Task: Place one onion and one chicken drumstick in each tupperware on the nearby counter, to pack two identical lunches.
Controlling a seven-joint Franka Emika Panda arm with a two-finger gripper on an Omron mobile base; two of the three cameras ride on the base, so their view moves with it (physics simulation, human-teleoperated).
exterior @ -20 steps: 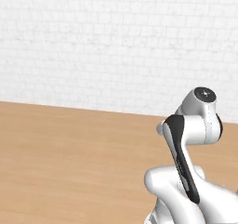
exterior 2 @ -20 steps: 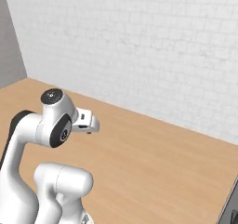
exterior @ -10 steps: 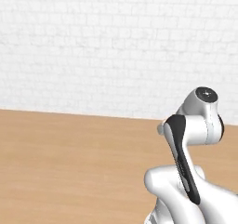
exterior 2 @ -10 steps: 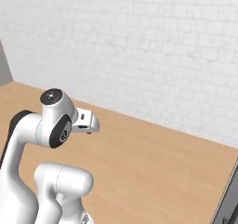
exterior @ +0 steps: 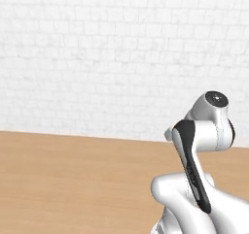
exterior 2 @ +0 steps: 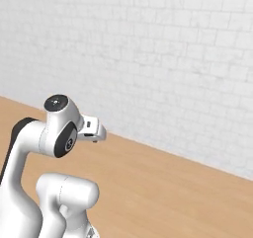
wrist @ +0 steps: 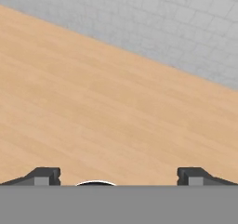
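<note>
1. The arm (exterior: 194, 179) is standing folded over the floor (exterior: 73, 179), its elbow raised against the white brick wall (exterior: 97, 58).
2. In the hand view the gripper (wrist: 119, 176) is hovering with its fingertips (wrist: 44, 175) spread wide, pinching nothing.
3. Bare light-brown wood (running up to the wall) is lying beneath the fingers.

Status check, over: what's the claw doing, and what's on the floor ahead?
Claw open, holding nothing. Bare wooden floor ahead, white brick wall behind it. Nothing in the way.
</note>
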